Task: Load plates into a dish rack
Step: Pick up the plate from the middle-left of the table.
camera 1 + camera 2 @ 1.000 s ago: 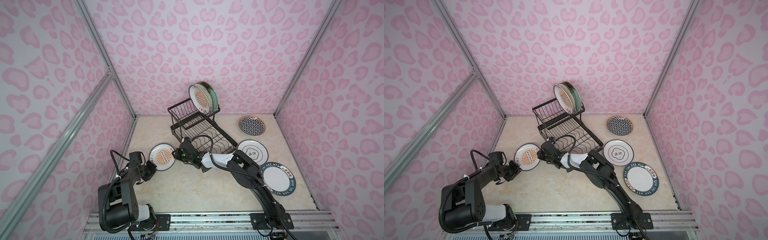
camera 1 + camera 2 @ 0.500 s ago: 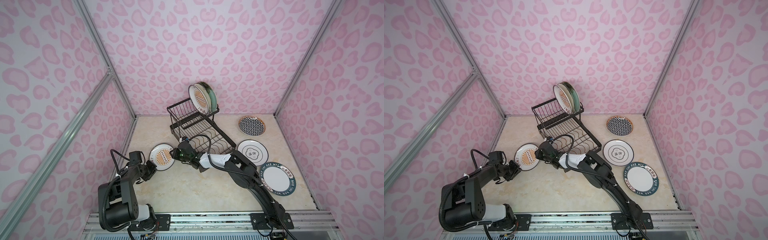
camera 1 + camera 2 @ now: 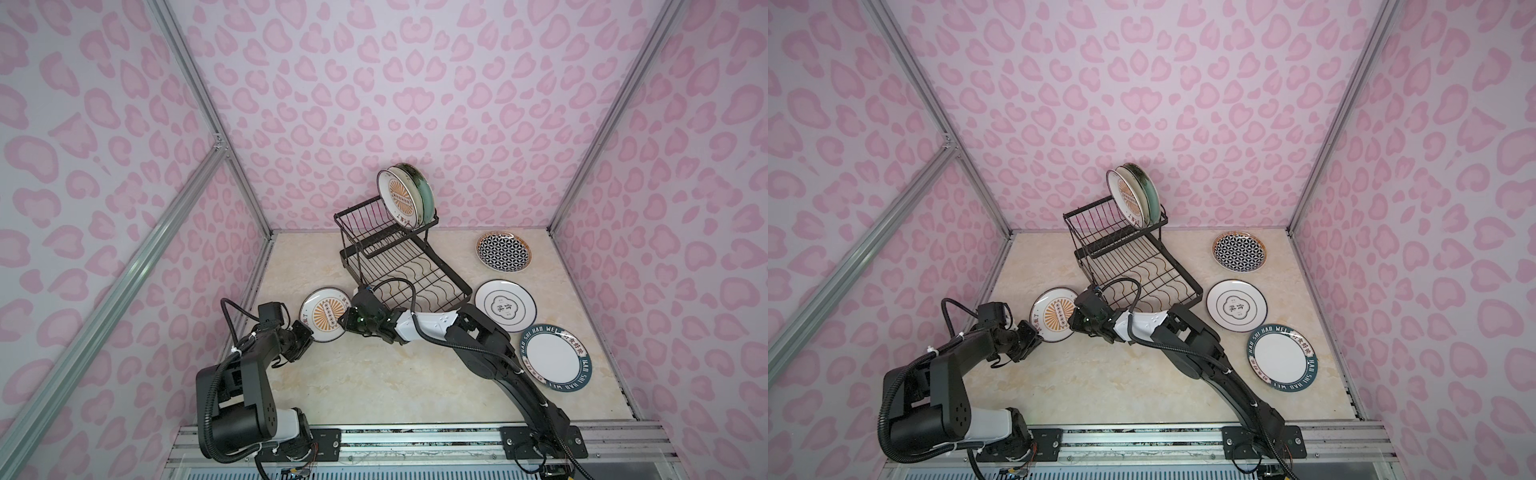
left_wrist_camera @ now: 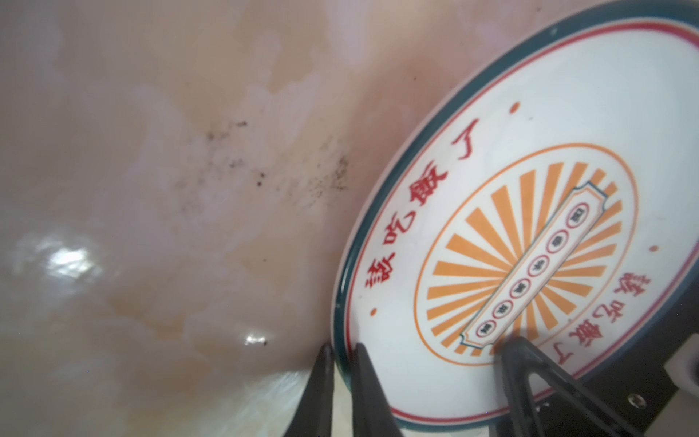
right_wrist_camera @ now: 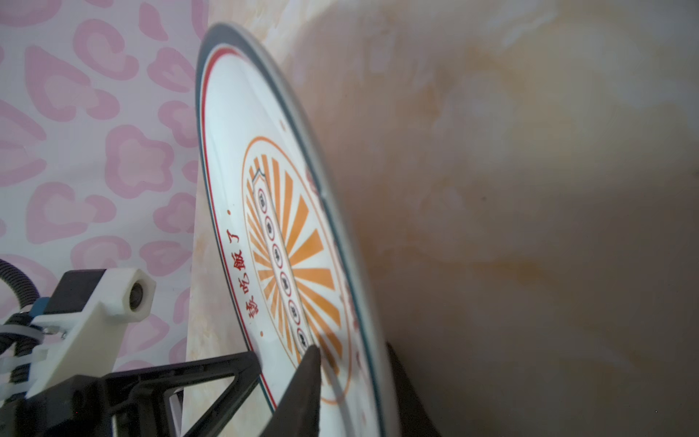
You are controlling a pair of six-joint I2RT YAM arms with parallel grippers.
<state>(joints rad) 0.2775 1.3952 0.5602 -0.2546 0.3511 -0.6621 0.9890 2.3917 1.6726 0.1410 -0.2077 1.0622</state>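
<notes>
1. We find the orange sunburst plate (image 3: 326, 314) tilted just off the near left corner of the dish rack (image 3: 399, 274), between both grippers.
2. The left gripper (image 4: 342, 355) is pinched together on this plate's rim, one finger on each side of the edge.
3. The right gripper (image 5: 351, 355) straddles the opposite rim. One finger lies on the printed face and the other sits behind. We cannot tell whether it clamps.
4. A second sunburst plate (image 3: 397, 199) stands on edge in the raised upper basket, with a teal plate (image 3: 424, 195) behind it.
5. The black-white geometric plate (image 3: 503, 251), cloud-outline plate (image 3: 505, 305) and teal-lettered plate (image 3: 555, 357) lie flat on the table (image 3: 374, 374), to the right of the rack.
</notes>
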